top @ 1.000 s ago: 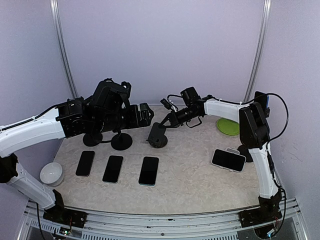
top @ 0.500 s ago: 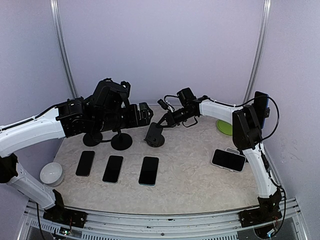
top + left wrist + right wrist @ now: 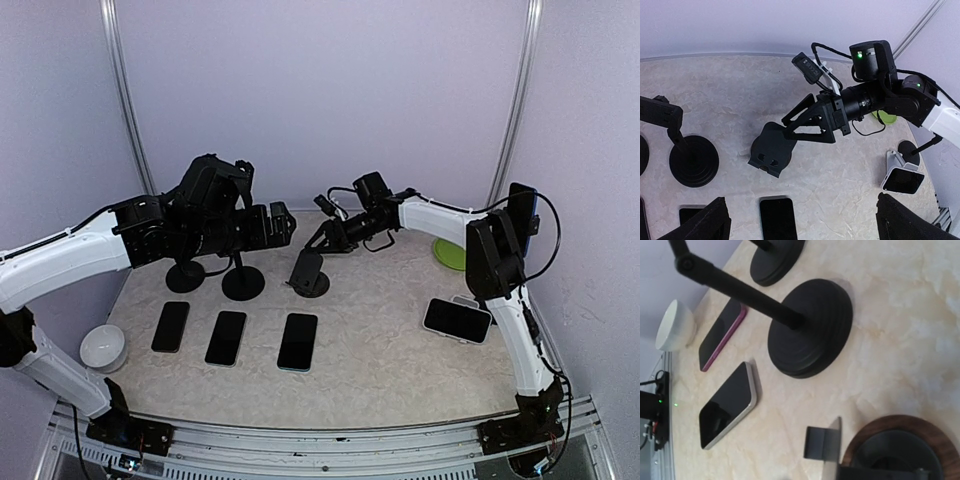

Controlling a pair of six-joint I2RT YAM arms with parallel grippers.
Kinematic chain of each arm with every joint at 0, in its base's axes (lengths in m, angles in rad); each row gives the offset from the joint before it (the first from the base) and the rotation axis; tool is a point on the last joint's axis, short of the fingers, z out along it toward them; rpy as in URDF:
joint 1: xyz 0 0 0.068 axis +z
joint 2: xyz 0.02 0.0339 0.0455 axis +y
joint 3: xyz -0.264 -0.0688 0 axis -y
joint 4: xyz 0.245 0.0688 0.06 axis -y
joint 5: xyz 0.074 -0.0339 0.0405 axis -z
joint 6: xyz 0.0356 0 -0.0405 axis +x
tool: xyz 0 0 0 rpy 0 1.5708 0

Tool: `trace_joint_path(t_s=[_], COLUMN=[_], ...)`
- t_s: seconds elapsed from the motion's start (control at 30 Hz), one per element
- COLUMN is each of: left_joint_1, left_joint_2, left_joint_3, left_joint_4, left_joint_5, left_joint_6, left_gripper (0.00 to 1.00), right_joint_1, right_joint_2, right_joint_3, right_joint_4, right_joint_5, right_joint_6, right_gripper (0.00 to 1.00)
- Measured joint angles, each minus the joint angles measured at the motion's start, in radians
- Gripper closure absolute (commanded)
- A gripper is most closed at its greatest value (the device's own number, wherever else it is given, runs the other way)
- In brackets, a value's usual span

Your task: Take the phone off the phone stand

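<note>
**Right gripper** (image 3: 786,128): The jaws stand apart in a clear V and nothing lies between them. The arm reaches across the back of the table (image 3: 390,370). Its fingertips sit at the upper edge of a small black stand (image 3: 771,150). Whether they touch it cannot be told from either view.

**Left gripper** (image 3: 801,222): The jaws are spread to their full width (only the two finger ends show, at the lower corners of the wrist view). It holds nothing. It hangs above the table at left centre, pointing toward the right gripper.

**Phone** (image 3: 457,320): The phone is seated on the phone stand (image 3: 466,300) at the right side of the table, close to the right arm's upright link. It lies in landscape position with its dark screen tilted up and forward. The pale stand shows behind its upper edge. The phone is well apart from both grippers, and neither touches it.

**Other items**
- A row of three phones (image 3: 226,337) lies flat, screens up, at front left.
- Two round-base stands (image 3: 243,283) are behind that row, empty.
- A white bowl (image 3: 103,347) is at the left edge.
- A green plate (image 3: 455,253) is at back right.
</note>
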Motion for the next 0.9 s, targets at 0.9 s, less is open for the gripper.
trace_joint_path(t_s=[0.9], left_joint_1=[0.006], left_joint_2=[0.077], left_joint_3=[-0.008], left_joint_4=[0.127], left_joint_5=[0.211], left_joint_6=[0.193], left_gripper=[0.01], right_joint_1=[-0.069], right_joint_2=[-0.873], right_joint_3=[-0.789], right_joint_4=[-0.118], right_joint_5=[0.255], right_joint_6=[-0.075], right_gripper=[0.09])
